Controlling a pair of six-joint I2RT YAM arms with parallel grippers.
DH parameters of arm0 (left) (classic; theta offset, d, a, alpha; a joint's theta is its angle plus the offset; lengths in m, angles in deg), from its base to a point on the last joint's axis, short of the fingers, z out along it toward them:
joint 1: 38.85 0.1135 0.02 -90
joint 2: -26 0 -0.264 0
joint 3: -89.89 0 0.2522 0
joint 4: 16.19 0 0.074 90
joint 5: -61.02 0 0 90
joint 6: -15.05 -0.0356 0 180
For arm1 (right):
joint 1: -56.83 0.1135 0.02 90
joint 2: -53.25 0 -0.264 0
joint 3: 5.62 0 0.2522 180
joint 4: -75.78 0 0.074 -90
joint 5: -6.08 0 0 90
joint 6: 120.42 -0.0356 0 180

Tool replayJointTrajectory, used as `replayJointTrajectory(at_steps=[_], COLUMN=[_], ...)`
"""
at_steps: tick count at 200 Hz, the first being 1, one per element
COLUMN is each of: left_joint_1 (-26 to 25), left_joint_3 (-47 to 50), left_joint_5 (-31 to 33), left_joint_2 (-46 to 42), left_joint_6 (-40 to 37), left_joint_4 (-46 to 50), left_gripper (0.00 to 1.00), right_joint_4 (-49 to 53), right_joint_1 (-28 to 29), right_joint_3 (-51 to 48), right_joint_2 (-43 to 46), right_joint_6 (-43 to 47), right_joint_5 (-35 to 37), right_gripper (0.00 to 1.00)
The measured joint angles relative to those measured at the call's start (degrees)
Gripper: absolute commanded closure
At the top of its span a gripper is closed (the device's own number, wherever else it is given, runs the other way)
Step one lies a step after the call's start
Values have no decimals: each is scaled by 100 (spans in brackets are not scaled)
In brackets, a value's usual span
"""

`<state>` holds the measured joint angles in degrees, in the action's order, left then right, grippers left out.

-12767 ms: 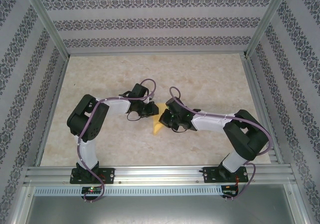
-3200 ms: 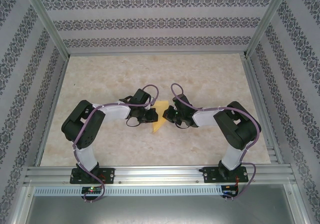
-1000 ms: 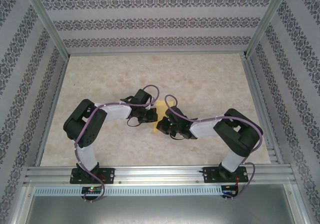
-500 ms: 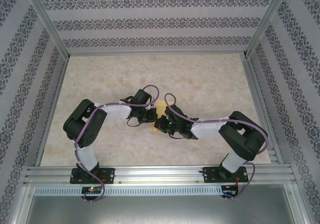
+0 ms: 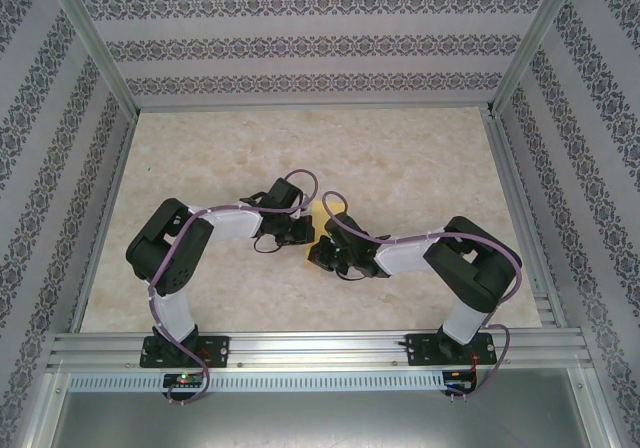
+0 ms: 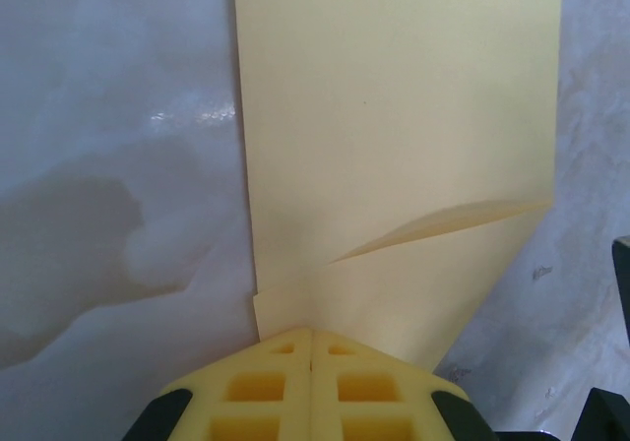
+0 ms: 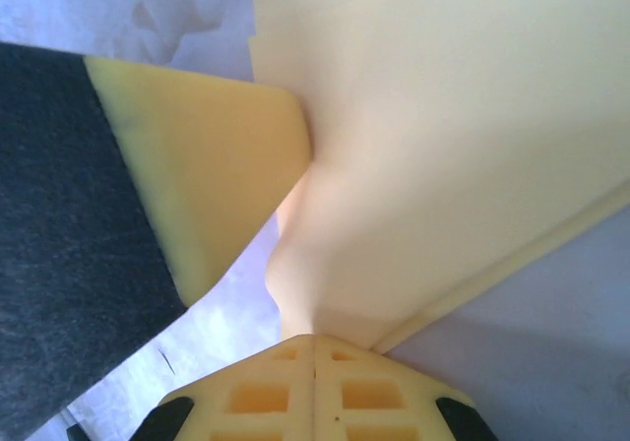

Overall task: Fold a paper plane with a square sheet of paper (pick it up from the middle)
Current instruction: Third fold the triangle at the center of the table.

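Since a second ago the right claw (image 7: 313,341) has edged against the left claw (image 6: 311,338), hiding more of the thin yellow-orange folded sheet of paper (image 6: 394,116) beside it on the beige marbled table (image 5: 400,158) within patterned walls (image 5: 320,43). The right claw clamps a raised fold. The left claw's tips meet at the sheet's edge, grip unclear.

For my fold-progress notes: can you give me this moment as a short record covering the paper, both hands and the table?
paper: yellow, partly folded, lying on the table
flap: one corner creased over, its edge slightly lifted
left hand: shut on the paper's near edge
right hand: shut on the paper, which bulges up towards its tips
spacing: hands close together, paper between them
plane: not yet formed
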<state>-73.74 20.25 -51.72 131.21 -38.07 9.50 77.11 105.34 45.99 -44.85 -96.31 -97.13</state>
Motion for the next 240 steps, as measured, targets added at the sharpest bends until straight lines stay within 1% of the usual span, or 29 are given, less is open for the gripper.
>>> replayJointTrajectory(at_steps=[28, 48, 83, 111, 155, 197, 240], left_joint_1=[0, 0, 0, 0, 0, 0, 0], left_joint_3=[0, 0, 0, 0, 0, 0, 0], left_joint_5=[2, 2, -9, -11, -13, -35, -35], left_joint_2=[-2, -4, -4, -4, -9, -9, -9], left_joint_6=[0, 0, 0, -2, -2, -4, -4], left_joint_4=[0, 0, 0, 0, 2, 2, 2], left_gripper=[98, 98, 98, 98, 98, 98, 98], right_joint_4=[22, 238, 719, 861, 1049, 1032, 1049], right_joint_1=[2, 13, -44, -321, -708, -780, -857], right_joint_3=[0, -20, -118, -94, 160, 466, 490], right_joint_2=[11, 144, 857, 1211, 988, 494, 223], right_joint_6=[2, 52, 179, 302, 433, 479, 474], right_joint_5=[2, 9, 188, 361, 479, 433, 415], right_gripper=[100, 100, 100, 100, 100, 100, 100])
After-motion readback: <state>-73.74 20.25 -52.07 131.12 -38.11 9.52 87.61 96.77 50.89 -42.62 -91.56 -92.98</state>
